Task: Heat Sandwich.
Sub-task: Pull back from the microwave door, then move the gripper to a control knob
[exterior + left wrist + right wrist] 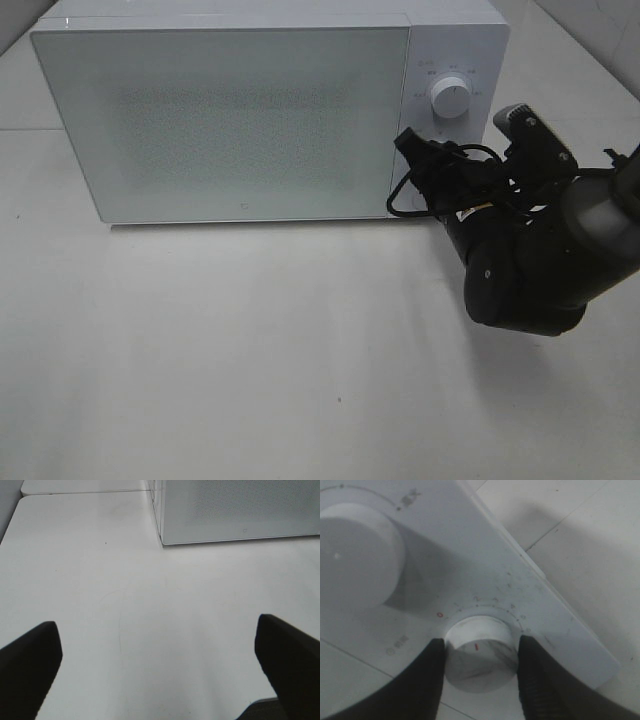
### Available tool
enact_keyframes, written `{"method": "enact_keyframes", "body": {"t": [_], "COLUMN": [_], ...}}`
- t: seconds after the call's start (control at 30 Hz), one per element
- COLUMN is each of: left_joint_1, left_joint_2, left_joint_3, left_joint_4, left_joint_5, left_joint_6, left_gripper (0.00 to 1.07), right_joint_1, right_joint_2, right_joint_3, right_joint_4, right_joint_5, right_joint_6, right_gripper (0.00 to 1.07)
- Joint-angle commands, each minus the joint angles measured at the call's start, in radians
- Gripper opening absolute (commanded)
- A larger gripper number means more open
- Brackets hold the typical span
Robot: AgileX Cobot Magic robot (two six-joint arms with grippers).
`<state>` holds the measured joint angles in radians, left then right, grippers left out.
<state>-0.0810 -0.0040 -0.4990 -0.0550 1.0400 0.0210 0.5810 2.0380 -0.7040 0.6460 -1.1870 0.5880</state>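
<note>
microwave (230, 120) walls rear — table (250, 350) open

L jaws: wide apart | R arm (530, 270): extended fwd | R jaws: clamped on knob (479, 652)

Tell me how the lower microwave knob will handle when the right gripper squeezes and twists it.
The lower knob looks like hard, smooth white plastic, so it should stay rigid in the right gripper. Its round, glossy side may let the fingers slip instead of turning it. Mounted on the microwave panel, it will probably rotate, not come away.
</note>
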Motion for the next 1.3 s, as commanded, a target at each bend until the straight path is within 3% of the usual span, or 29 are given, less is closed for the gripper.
{"method": "enact_keyframes", "body": {"t": [0.03,0.6,1.3], "left_joint_1": [0.004,0.004,0.004], "left_joint_2": [-0.029,-0.029,-0.029], "left_joint_3": [0.003,0.003,0.003], "left_joint_4": [-0.005,-0.005,-0.005], "left_joint_5": [-0.003,-0.003,-0.003], "left_joint_6": [-0.005,-0.005,-0.005], "left_gripper": [1.04,1.04,1.04], "right_joint_1": [-0.001,-0.001,-0.001], "right_joint_2": [-0.006,-0.006,-0.006], "right_joint_3": [-0.007,-0.007,-0.007], "right_joint_4": [-0.012,-0.005,-0.006], "right_joint_5": [-0.081,-0.079,-0.080], "right_joint_6": [0.197,0.863,0.866], "right_gripper": [0.14,0.15,0.18]}}
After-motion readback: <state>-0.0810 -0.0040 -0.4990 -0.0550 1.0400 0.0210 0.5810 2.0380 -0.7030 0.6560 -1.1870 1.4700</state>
